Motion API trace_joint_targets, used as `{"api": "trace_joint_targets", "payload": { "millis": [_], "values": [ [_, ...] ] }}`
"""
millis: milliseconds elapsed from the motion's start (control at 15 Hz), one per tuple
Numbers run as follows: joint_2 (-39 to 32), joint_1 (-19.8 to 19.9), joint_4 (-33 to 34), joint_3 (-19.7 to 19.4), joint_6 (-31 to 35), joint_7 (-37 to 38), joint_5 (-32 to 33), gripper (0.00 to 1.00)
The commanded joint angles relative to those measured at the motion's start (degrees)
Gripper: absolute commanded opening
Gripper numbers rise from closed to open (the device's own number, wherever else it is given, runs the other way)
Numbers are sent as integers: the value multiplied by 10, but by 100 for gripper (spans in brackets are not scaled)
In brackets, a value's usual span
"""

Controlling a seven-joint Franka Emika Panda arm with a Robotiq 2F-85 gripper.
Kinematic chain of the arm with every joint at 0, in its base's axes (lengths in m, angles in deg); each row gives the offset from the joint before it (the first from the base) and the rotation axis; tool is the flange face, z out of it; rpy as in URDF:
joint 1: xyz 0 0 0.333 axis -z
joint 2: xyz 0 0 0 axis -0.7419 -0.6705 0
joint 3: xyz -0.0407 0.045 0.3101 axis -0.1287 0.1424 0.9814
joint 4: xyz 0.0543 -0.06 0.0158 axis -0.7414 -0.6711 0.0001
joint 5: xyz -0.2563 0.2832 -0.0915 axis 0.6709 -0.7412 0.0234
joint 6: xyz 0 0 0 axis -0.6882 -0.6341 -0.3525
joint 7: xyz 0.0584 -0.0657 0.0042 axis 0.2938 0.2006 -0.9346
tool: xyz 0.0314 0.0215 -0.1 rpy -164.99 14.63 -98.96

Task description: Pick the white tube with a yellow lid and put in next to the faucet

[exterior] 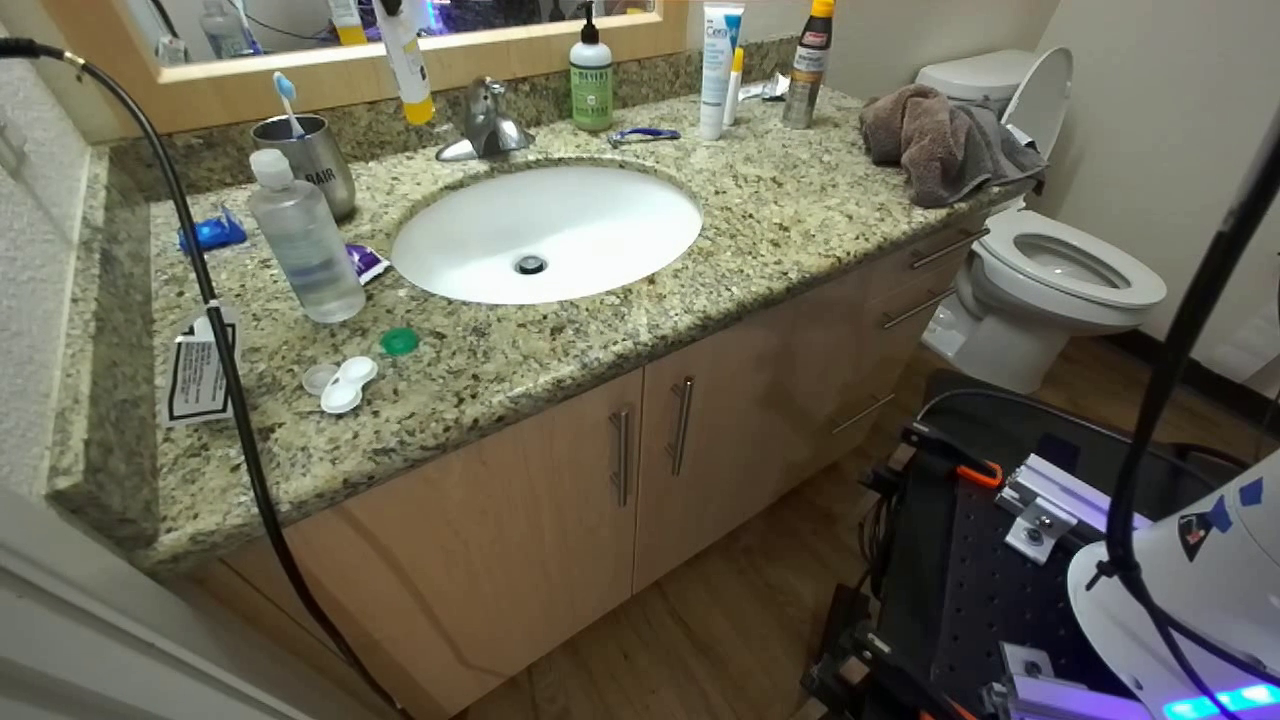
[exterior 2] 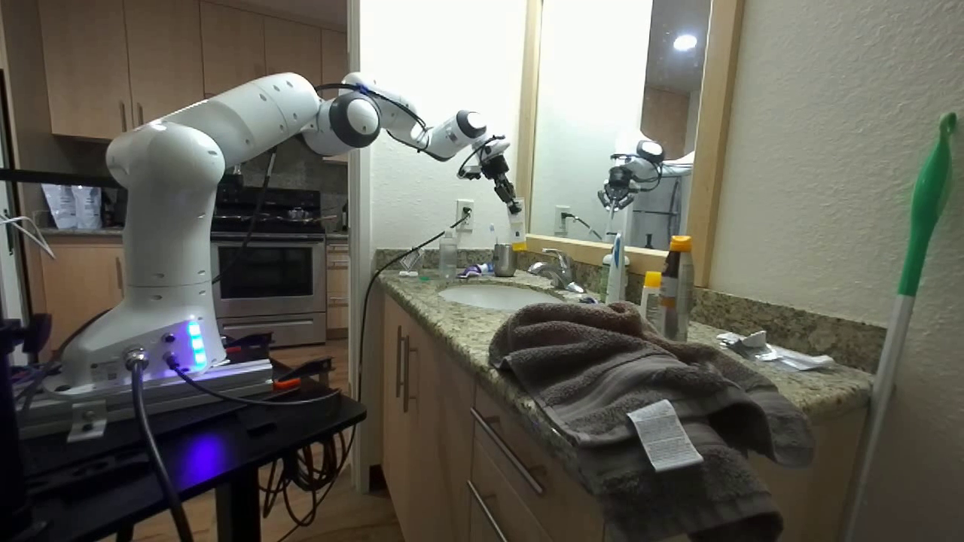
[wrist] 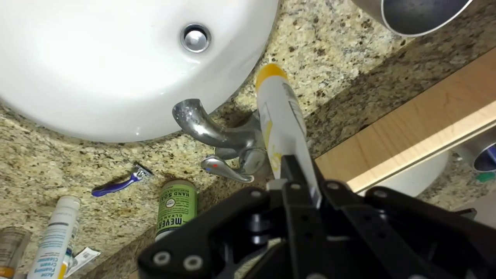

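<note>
My gripper (wrist: 304, 168) is shut on the white tube with a yellow lid (wrist: 283, 124), gripping its flat end. In both exterior views the tube (exterior: 405, 68) (exterior 2: 517, 226) hangs lid down, a little above the counter, near the mirror. My gripper (exterior 2: 514, 205) shows above it; in an exterior view most of the gripper is cut off at the top. The silver faucet (exterior: 488, 125) stands behind the sink; it also shows in the wrist view (wrist: 232, 137), just beside the tube. The tube is between the faucet and the metal cup (exterior: 320, 165).
The sink (exterior: 550, 235) lies before the faucet. A clear bottle (exterior: 308, 240) stands near the cup. The green soap bottle (exterior: 591, 88), razor (exterior: 648, 134), blue-marked tube (exterior: 717, 75) and a similar yellow-capped white tube (exterior: 735, 92) stand or lie beyond the faucet. The mirror frame (wrist: 407, 120) is close.
</note>
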Motion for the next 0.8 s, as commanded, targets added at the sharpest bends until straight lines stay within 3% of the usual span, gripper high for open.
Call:
{"api": "trace_joint_targets", "payload": {
  "millis": [0, 333, 733],
  "values": [
    [-25, -5, 22, -3, -18, 26, -3, 1],
    [-61, -13, 66, -7, -16, 90, -2, 1],
    [-84, 8, 91, -2, -15, 148, -12, 1]
  ]
}}
